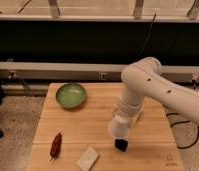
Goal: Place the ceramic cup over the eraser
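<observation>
My white gripper hangs at the end of my white arm, well above the small black eraser point(121, 144). The eraser lies on the wooden table point(73, 125) near its front, right of the middle. My gripper point(121, 120) comes down from the upper right and is shut. The arm's wrist hides most of the gripper. The cup's mouth is hidden from me.
A green bowl point(71, 95) stands at the table's back left. A dark red pepper-like thing point(55, 145) lies at the front left. A pale flat rectangular block point(87, 158) lies at the front edge, left of the eraser. Black cables point(185, 142) trail off the right.
</observation>
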Controlling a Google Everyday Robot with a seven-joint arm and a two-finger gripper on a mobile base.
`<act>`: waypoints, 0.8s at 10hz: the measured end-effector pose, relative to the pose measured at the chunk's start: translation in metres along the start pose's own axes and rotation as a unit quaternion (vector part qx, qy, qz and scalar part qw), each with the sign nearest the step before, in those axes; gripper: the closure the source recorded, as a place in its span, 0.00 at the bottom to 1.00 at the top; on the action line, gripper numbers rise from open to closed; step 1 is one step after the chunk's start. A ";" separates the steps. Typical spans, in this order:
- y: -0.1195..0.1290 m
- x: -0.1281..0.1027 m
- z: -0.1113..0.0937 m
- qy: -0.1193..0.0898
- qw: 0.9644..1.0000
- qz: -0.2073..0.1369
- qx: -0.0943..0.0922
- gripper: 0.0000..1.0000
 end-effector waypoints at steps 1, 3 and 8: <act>0.007 0.000 0.002 -0.003 1.000 0.008 -0.002 1.00; 0.015 0.000 0.004 -0.006 1.000 0.017 -0.005 1.00; 0.033 -0.008 -0.001 -0.003 0.999 0.033 -0.012 1.00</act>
